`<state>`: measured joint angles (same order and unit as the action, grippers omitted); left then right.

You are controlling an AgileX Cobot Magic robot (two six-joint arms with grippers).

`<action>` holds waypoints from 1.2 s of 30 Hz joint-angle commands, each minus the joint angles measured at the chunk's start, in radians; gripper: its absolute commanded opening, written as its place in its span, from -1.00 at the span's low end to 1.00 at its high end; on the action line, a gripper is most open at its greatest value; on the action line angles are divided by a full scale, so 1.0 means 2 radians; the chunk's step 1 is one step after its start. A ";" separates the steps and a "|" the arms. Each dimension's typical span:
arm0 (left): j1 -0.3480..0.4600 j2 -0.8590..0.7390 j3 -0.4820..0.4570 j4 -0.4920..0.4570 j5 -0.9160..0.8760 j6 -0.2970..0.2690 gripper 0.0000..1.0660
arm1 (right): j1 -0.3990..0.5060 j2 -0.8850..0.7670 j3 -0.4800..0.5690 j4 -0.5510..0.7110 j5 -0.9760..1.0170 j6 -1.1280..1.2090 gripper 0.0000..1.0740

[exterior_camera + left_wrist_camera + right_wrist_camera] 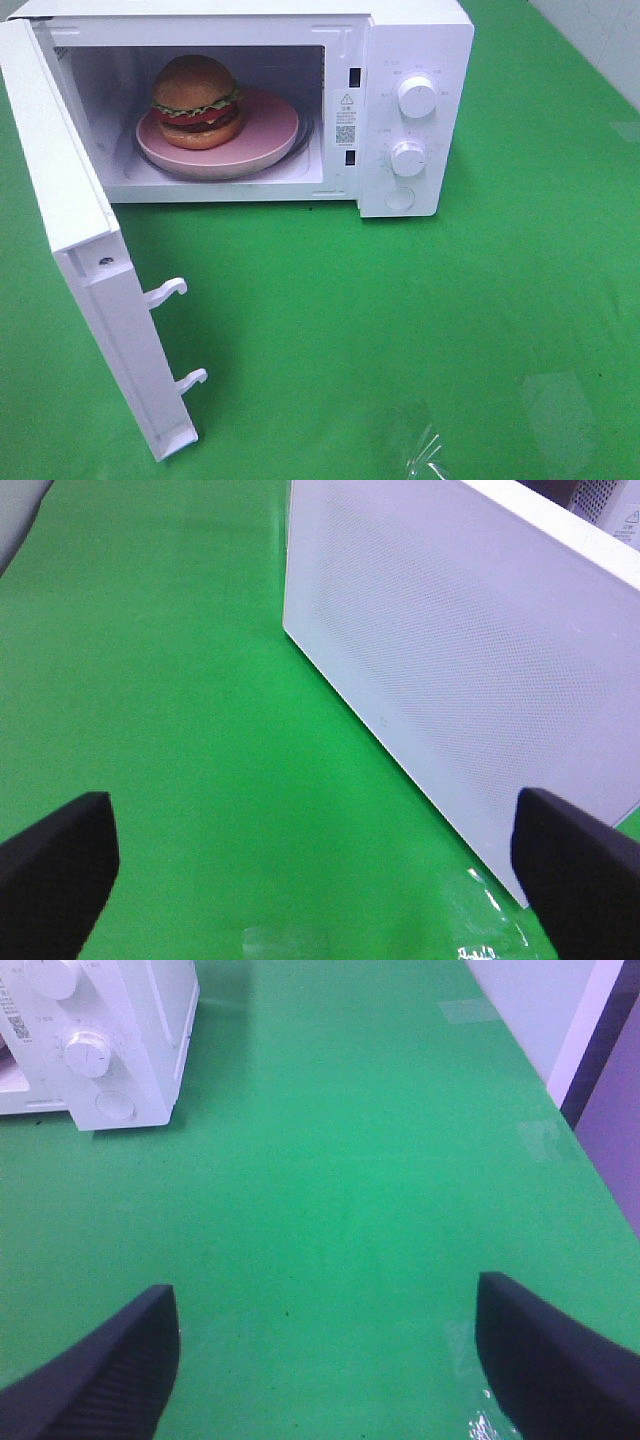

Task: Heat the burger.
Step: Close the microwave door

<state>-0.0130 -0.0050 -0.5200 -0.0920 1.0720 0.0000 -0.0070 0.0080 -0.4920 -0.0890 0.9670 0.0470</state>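
High view: white box microwave oven (440,40) at the back of the green-covered tabletop (420,330); its white hinged door (90,290) is swung wide open toward the front left, with two white latch hooks (168,291) sticking out of its edge; the round burger with glossy golden-brown bun, green lettuce, red tomato and dark patty (196,100) sits inside the cavity on a flat round pink plate (265,135), left of the plate's centre; control panel on the right has an upper white dial (417,97), a lower white dial (408,158) and a round white button (400,198) under them; a patch of clear tape (425,450) shines on the cloth near the front edge.

Left wrist view: left pincer (315,880) fingers wide apart, black tips at either side, only green cloth showing between them; the door's pale dotted outer face is just ahead, bottom edge on the tabletop; not touching it.

Right wrist view: right pincer (325,1360) also spread apart over bare green cloth; the microwave's panel corner with the lower dial and button is well ahead and off to one side; burger not visible from here.
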 commanded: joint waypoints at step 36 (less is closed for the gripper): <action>-0.002 -0.007 0.001 -0.003 -0.003 0.000 0.88 | -0.002 -0.019 0.001 0.000 -0.004 -0.006 0.42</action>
<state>-0.0130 -0.0050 -0.5200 -0.0920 1.0720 0.0000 -0.0120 -0.0040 -0.4920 -0.0870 0.9670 0.0470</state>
